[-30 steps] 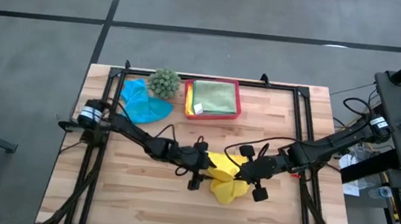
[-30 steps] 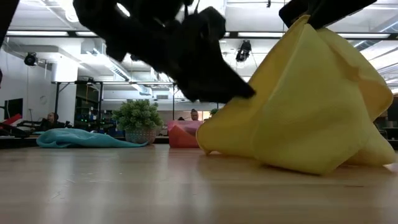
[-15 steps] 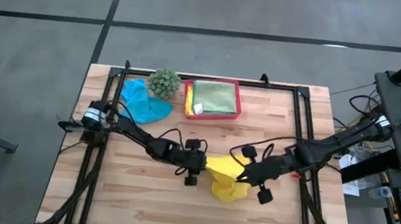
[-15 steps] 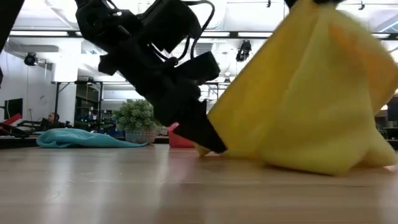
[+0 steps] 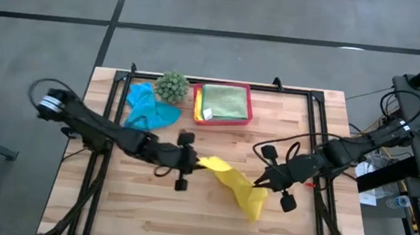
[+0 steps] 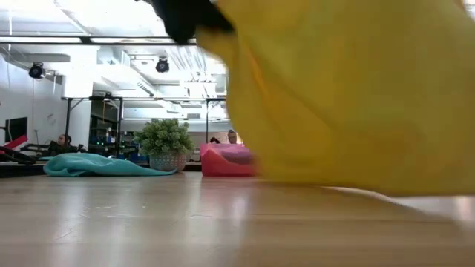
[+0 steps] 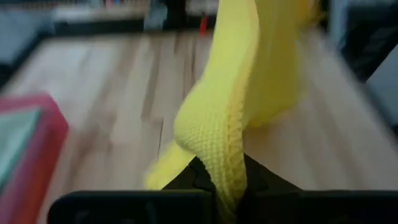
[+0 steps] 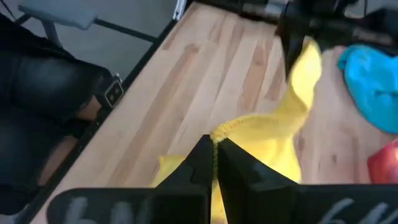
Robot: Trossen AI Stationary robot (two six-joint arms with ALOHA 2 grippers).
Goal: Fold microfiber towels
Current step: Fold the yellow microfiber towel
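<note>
One yellow towel (image 5: pixel 233 184) spans between my two grippers over the middle of the table; it fills the upper right of the low view (image 6: pixel 349 89). My left gripper (image 5: pixel 194 162) is shut on its left end. My right gripper (image 5: pixel 264 187) is shut on its right end. A teal towel (image 5: pixel 149 108) lies crumpled at the far left. A light green towel (image 5: pixel 225 100) lies folded in the pink tray (image 5: pixel 246 120). The orange towel is out of view, and the second yellow towel shows at the left side of the tray. My left gripper pinches the towel's stitched hem (image 7: pixel 225 163) between its two fingers, coming level from the table's left. The cloth bunches at the fingers and runs away toward the other gripper. My right gripper pinches a stitched hem edge (image 8: pixel 225 128) between its two fingertips (image 8: pixel 200 155), coming from the table's right. The cloth stretches from it toward my left gripper, and a loose lobe (image 5: pixel 253 210) sags toward the table's near side.
A small spiky green plant (image 5: pixel 172 87) stands between the teal towel and the tray. Black frame rails (image 5: pixel 320 137) run along the table's left and right sides. A person in dark clothes (image 8: pixel 43 93) is beside the table. Bare wood (image 5: pixel 160 218) lies at the near edge.
My grippers have drawn apart, the left toward the table's left edge, the right toward its right edge. The yellow towel, bunched in a heap between them before, is now pulled out into a long band and has risen in the low view.
</note>
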